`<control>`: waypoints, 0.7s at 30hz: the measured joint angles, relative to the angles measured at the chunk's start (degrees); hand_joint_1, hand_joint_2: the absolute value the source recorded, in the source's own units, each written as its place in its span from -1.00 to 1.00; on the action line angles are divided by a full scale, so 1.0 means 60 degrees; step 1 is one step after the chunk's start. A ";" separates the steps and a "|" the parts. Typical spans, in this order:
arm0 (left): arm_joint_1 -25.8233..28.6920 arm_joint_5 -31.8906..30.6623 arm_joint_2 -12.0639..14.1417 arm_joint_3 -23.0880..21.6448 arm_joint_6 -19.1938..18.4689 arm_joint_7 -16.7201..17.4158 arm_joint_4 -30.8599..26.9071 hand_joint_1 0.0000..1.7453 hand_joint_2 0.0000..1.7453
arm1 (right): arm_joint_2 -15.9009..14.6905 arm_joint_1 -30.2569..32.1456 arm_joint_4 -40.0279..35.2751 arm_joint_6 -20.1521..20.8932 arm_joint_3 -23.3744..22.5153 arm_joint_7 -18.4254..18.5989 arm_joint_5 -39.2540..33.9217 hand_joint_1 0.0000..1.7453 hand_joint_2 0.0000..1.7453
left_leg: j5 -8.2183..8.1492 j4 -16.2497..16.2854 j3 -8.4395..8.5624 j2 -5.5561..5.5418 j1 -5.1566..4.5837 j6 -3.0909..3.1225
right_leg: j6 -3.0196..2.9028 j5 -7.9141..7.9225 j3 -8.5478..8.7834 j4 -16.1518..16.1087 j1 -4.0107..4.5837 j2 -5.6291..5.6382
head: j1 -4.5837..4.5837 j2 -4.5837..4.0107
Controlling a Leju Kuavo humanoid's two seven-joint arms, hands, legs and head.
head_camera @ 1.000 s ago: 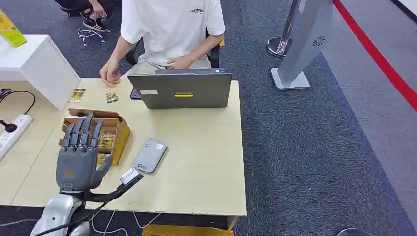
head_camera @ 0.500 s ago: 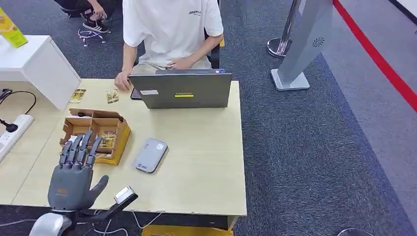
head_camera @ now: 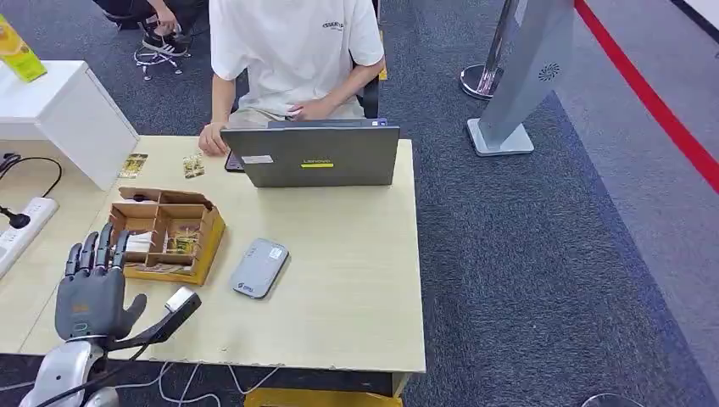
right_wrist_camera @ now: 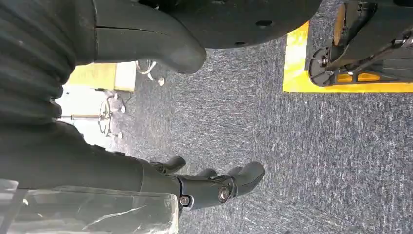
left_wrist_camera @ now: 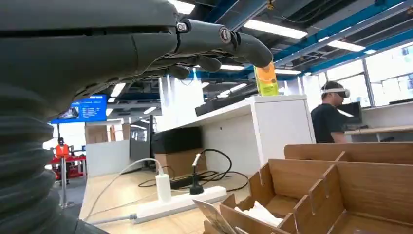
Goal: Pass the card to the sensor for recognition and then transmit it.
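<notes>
We observe the left robot hand (head_camera: 91, 287) empty, fingers spread, at eight o'clock of the card box (head_camera: 167, 234) on the counter (head_camera: 356, 263).

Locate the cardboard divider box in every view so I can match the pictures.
Head view: the cardboard divider box sits on the table's left part, just ahead of the left hand.
Left wrist view: the box shows at lower right, past the hand's fingers.
Right wrist view: not in it.
Shared landmark: the white power strip.
</notes>
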 joint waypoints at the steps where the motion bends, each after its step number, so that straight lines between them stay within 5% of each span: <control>1: -0.0060 -0.0007 -0.0022 0.0033 0.0000 0.0000 0.0091 -1.00 1.00 | 0.0000 0.0000 0.0000 0.0007 0.0011 -0.0003 0.0030 -1.00 1.00 | 0.0000 0.0000 0.0000 -0.0001 0.0000 0.0000 | 0.0000 0.0000 0.0000 0.0000 0.0000 -0.0002 | 0.0000 0.0000; 21: -0.1512 -0.0364 -0.0616 0.0237 0.0036 -0.0076 0.1717 -1.00 1.00 | -0.0055 -0.0005 0.0000 0.0222 0.0160 -0.0065 0.0244 -1.00 1.00 | 0.0001 0.0002 0.0004 -0.0003 0.0000 0.0000 | -0.0001 0.0003 -0.0001 0.0000 0.0000 -0.0004 | -0.0004 0.0000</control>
